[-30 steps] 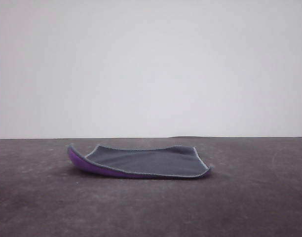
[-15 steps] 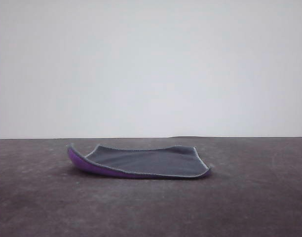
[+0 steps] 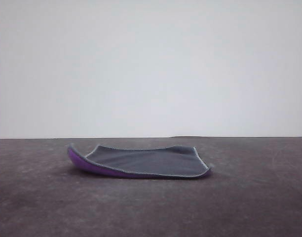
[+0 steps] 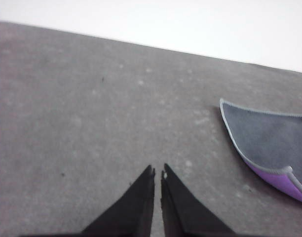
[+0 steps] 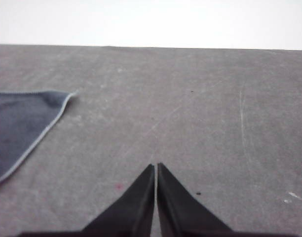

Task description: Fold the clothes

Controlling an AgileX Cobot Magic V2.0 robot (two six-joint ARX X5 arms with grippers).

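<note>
The cloth (image 3: 141, 161) lies grey face up on the dark table (image 3: 249, 197), its left edge curled so the purple underside shows. Lots of bare tabletop all round it. The left gripper (image 4: 158, 174) and right gripper (image 5: 156, 167) are both pinched closed on nothing, each hovering off to its own side of the cloth, not touching it.

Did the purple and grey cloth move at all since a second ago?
No. In the front view the cloth lies where it did, its curled purple edge at the same distance from the table's far edge.
</note>
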